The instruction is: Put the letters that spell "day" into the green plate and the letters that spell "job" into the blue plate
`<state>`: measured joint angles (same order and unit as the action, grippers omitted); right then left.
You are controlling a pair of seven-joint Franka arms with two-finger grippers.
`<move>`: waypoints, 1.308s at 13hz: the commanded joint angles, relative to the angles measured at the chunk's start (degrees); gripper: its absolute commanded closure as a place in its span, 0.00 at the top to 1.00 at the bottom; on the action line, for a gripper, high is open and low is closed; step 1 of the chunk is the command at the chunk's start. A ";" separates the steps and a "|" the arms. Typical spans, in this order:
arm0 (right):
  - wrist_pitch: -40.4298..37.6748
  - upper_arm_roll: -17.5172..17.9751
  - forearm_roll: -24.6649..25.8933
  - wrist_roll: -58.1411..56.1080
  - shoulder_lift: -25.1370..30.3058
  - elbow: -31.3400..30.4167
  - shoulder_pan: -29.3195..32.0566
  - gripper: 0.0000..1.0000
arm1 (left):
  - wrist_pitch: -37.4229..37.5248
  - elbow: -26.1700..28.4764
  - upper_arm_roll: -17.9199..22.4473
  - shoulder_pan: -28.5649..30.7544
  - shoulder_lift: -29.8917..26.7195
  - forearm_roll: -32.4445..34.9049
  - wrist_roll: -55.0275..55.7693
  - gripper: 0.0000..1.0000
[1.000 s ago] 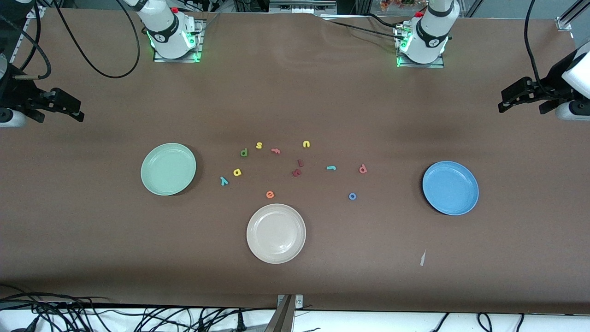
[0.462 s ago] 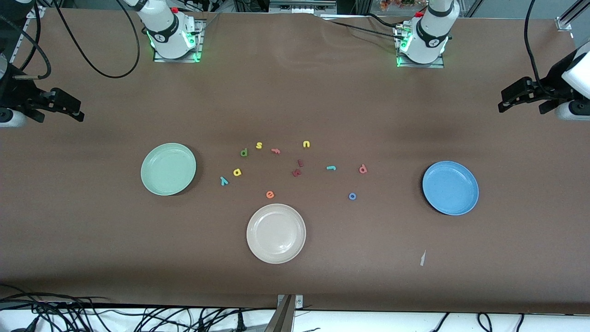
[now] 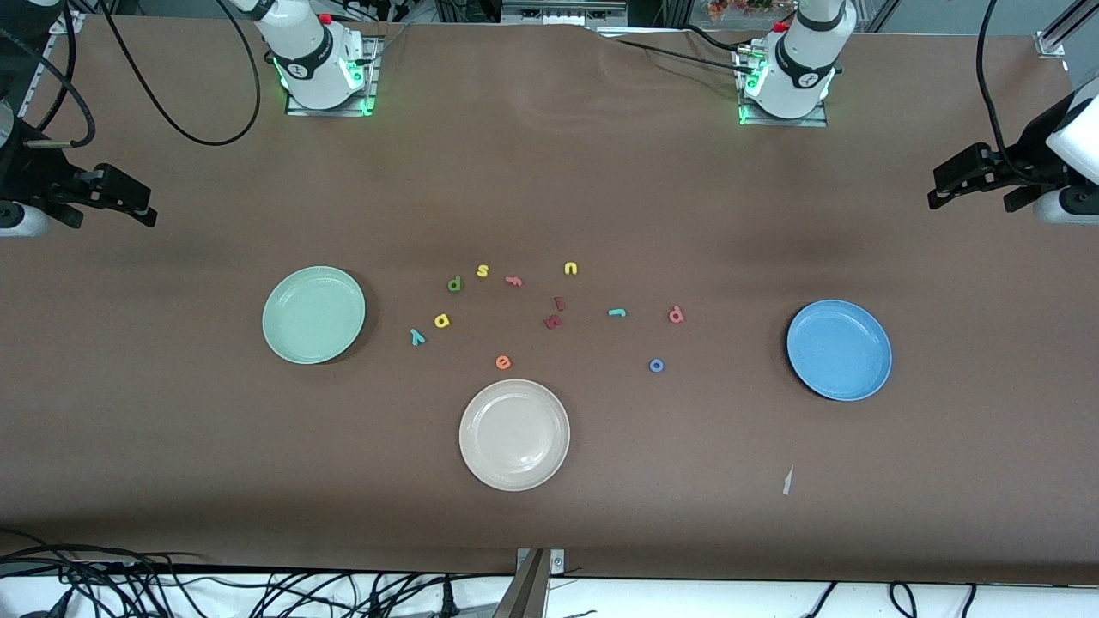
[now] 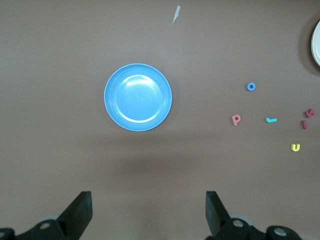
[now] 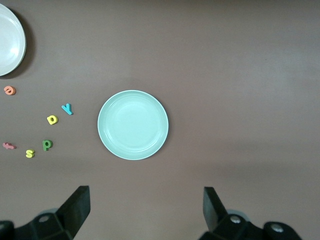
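The green plate [image 3: 313, 314] lies toward the right arm's end of the table and the blue plate [image 3: 839, 349] toward the left arm's end. Between them lie the dark green d [image 3: 454, 283], yellow a [image 3: 442, 321], teal y [image 3: 417, 336], teal j [image 3: 616, 312], blue o [image 3: 656, 366] and salmon b [image 3: 676, 315]. My right gripper [image 5: 145, 190] hangs open high over the table, looking down on the green plate [image 5: 133, 125]. My left gripper [image 4: 147, 196] hangs open high up, looking down on the blue plate [image 4: 138, 97]. Neither holds anything.
A beige-white plate [image 3: 513, 434] sits nearer the front camera than the letters. Other letters lie among them: yellow s [image 3: 482, 270], yellow u [image 3: 571, 269], pink f [image 3: 513, 280], orange e [image 3: 503, 362] and dark red pieces [image 3: 553, 321]. A paper scrap [image 3: 786, 481] lies near the blue plate.
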<state>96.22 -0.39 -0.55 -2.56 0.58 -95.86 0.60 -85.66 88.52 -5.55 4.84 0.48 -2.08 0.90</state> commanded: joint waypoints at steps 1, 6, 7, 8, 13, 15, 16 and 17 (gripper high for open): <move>-0.25 0.04 0.02 0.10 0.12 0.15 0.19 1.00 | 1.02 -1.33 0.01 -0.27 0.49 0.77 -0.98 1.00; -0.33 0.04 0.02 0.10 0.12 0.14 0.19 1.00 | 1.02 -1.33 0.01 -0.18 0.49 0.77 -0.98 1.00; -0.33 0.04 0.02 0.10 0.12 0.06 0.19 1.00 | 1.02 -1.33 0.01 -0.18 0.49 0.77 -0.98 1.00; -0.33 0.04 0.02 0.10 0.12 0.06 0.19 1.00 | 1.02 -1.33 0.01 -0.26 0.49 0.77 -0.98 1.00; -0.16 0.04 0.02 0.27 0.04 0.14 0.10 1.00 | 1.02 -1.33 0.01 -0.26 0.49 0.77 -0.98 1.00; -0.33 0.39 0.02 0.27 0.04 0.15 -0.16 1.00 | 0.94 -1.33 0.01 -0.18 0.49 0.68 -0.98 1.00; -0.16 0.39 0.02 0.27 -0.05 0.15 -0.16 1.00 | 1.02 -1.33 0.01 -0.18 0.49 0.68 -1.16 1.00; -0.07 0.48 -0.24 0.27 -0.75 0.23 -0.25 1.00 | 0.85 -1.42 0.10 -0.09 1.27 0.68 -1.16 1.00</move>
<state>96.17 -0.15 -0.57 -2.56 0.50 -95.86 0.47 -85.62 88.52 -5.55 4.84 0.52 -2.08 0.89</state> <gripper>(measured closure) 0.000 0.000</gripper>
